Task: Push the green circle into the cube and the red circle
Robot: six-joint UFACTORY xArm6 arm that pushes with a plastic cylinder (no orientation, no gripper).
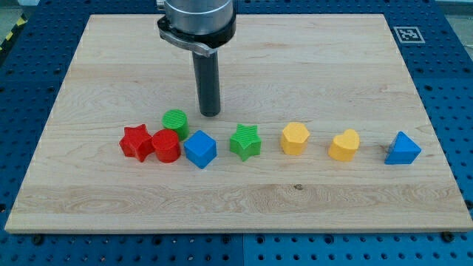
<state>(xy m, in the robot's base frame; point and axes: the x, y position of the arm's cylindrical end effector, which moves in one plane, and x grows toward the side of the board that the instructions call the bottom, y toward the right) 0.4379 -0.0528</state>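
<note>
The green circle sits on the wooden board, touching or almost touching the red circle below it and close to the blue cube at its lower right. The red circle and the blue cube stand side by side. My tip rests on the board just to the right of the green circle, a short gap apart, and above the blue cube.
A red star touches the red circle on its left. To the right in a row stand a green star, a yellow hexagon, a yellow heart and a blue triangle.
</note>
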